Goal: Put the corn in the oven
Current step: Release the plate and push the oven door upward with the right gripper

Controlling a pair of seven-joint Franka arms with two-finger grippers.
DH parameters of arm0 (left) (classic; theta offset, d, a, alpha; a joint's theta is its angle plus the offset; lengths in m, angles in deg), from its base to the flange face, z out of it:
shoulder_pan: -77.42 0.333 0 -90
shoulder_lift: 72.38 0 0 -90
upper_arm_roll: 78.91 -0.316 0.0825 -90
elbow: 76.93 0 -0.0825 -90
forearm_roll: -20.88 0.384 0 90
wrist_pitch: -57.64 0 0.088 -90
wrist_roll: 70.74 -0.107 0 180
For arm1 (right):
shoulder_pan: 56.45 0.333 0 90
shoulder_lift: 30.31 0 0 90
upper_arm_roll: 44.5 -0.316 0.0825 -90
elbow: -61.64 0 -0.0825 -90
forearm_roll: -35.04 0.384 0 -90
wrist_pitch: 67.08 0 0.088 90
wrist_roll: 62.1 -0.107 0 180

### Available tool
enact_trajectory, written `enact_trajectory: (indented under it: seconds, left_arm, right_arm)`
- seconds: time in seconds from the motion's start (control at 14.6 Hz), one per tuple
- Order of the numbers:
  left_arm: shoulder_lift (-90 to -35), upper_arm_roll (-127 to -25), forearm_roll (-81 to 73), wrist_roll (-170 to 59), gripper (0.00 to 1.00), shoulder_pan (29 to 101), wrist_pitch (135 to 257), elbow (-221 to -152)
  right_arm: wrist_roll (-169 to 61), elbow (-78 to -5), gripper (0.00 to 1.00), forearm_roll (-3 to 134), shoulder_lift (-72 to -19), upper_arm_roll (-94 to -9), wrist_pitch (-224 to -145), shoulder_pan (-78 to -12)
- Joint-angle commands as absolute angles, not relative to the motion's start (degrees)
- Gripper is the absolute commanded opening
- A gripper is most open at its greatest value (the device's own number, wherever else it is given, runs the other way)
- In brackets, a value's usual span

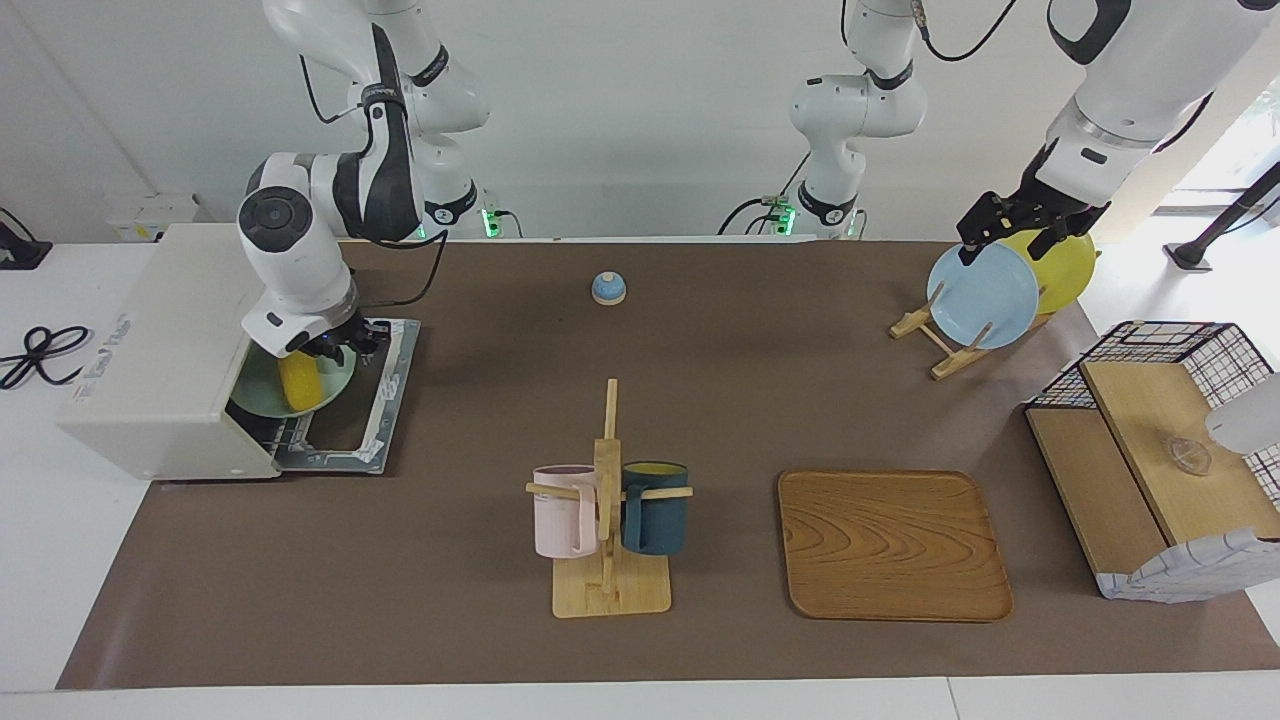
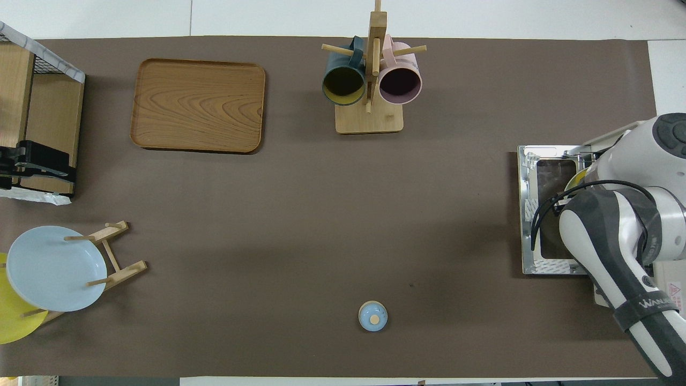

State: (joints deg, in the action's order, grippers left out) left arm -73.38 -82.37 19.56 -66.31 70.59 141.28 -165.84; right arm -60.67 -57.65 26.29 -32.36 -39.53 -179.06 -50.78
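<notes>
Facing view has the corn (image 1: 299, 382) on a green plate (image 1: 258, 392) inside the oven (image 1: 160, 350) mouth, right gripper (image 1: 322, 350) just above, fingers hidden, can't tell. Looks light, stiff, bumpy; I'd grab mid-cob. Left gripper (image 1: 1020, 228) waits over the plate rack (image 1: 945, 340).

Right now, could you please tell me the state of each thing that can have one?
Oven: door dropped open.
Corn: on a green plate at the oven's mouth.
Right claw: over the corn.
Left claw: at the racked plates.
Mugs: hanging on their stand.
Tray: bare.
</notes>
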Motion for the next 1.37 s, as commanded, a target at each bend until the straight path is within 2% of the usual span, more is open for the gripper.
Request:
enact_trajectory:
  seconds: [0.0,0.14,0.41,0.82,1.3]
  left_arm:
    - [-75.02,-81.99,19.92,-66.52,1.0,71.18,141.14,-167.54]
    - [-75.02,-81.99,19.92,-66.52,1.0,71.18,141.14,-167.54]
    - [-75.02,-81.99,19.92,-66.52,1.0,71.18,141.14,-167.54]
    - [-75.02,-81.99,19.92,-66.52,1.0,71.18,141.14,-167.54]
    - [-75.02,-81.99,19.92,-66.52,1.0,71.18,141.14,-167.54]
  right_arm:
    - [-65.59,-57.63,0.0,28.44,-32.07,-39.93,-180.62,-47.58]
    - [-68.5,-59.99,0.0,29.5,-32.33,-39.93,-184.65,-44.68]
    - [-70.09,-67.64,0.0,29.59,-33.38,-39.85,-197.06,-44.23]
    - [-70.97,-68.62,0.0,29.59,-36.98,-39.76,-199.44,-45.72]
    - [-71.24,-68.62,0.0,26.34,-37.08,-39.49,-198.48,-47.66]
